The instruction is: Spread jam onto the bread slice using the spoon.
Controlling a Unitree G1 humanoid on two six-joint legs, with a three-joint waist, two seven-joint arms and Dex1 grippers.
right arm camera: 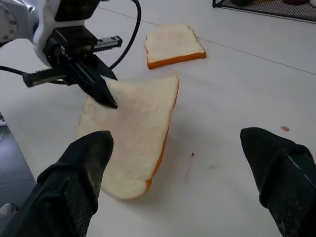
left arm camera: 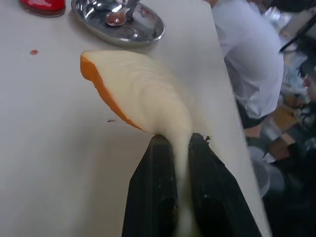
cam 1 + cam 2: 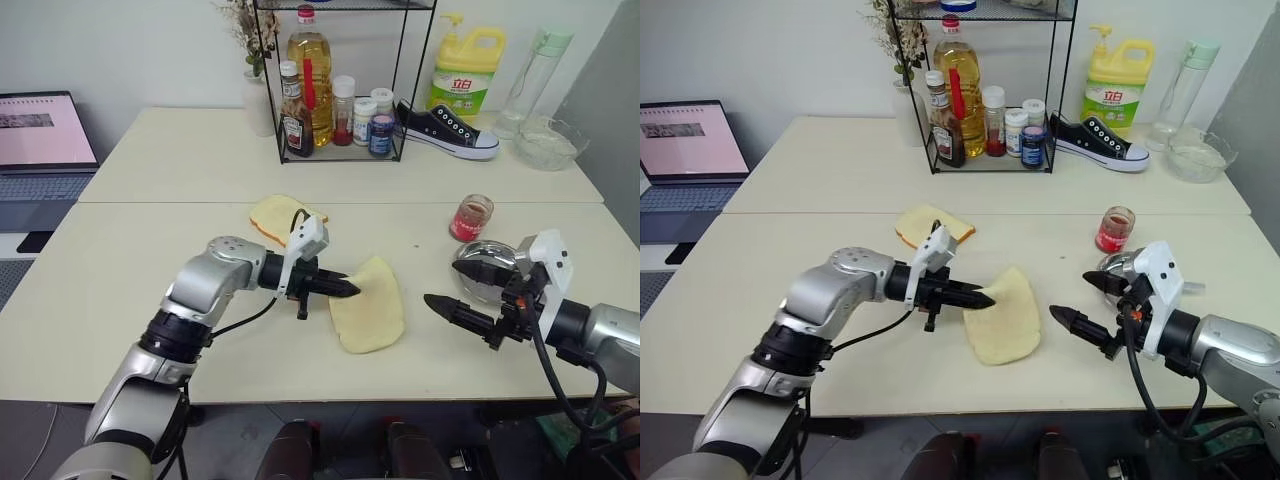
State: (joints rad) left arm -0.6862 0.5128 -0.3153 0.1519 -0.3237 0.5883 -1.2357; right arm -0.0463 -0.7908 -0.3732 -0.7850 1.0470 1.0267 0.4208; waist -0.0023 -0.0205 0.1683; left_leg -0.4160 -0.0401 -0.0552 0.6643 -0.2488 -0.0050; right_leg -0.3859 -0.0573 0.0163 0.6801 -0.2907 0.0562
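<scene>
The right gripper [image 3: 462,292] waits wide open with nothing in it, the left gripper [image 3: 348,289] pinches one edge of the bread slice [image 3: 368,310] lying between them, so getting the spoon [image 2: 118,17] from the steel dish [image 3: 484,275] beside the right gripper seems next.

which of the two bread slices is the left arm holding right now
The longer bread slice near the table's front edge; the left gripper is pinching its edge. The squarer slice lies untouched farther back.
</scene>
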